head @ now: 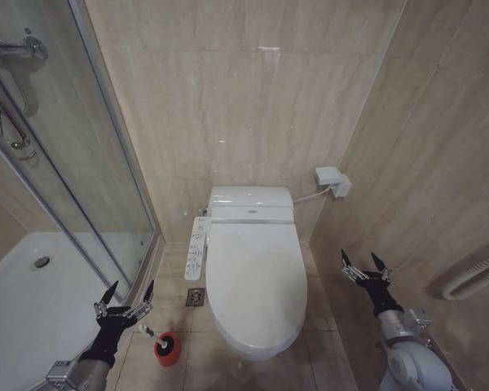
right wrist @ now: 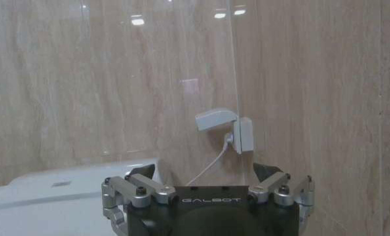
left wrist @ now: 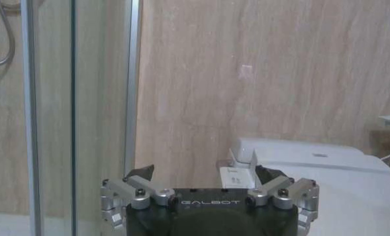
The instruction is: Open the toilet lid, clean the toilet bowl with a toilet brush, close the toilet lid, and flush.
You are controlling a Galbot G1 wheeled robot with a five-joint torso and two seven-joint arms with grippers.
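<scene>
Head view: the toilet lid is lying closed over the toilet bowl, which is standing against the back wall with its control strip running along the robot's left side. The toilet brush is sitting in its red holder on the floor tiles, near the front left of the bowl and beside the shower door. The left gripper is hovering just above and left of the holder, fingers spread apart and gripping nothing. The right gripper is hanging to the right of the bowl near the side wall, also spread and empty.

Left wrist view: the left gripper is pointing at the back wall, jaws apart; the closed lid is showing beyond it.

Right wrist view: the right gripper is facing the wall socket, jaws apparently apart, though the fingertips are mostly hidden by the gripper body.
</scene>
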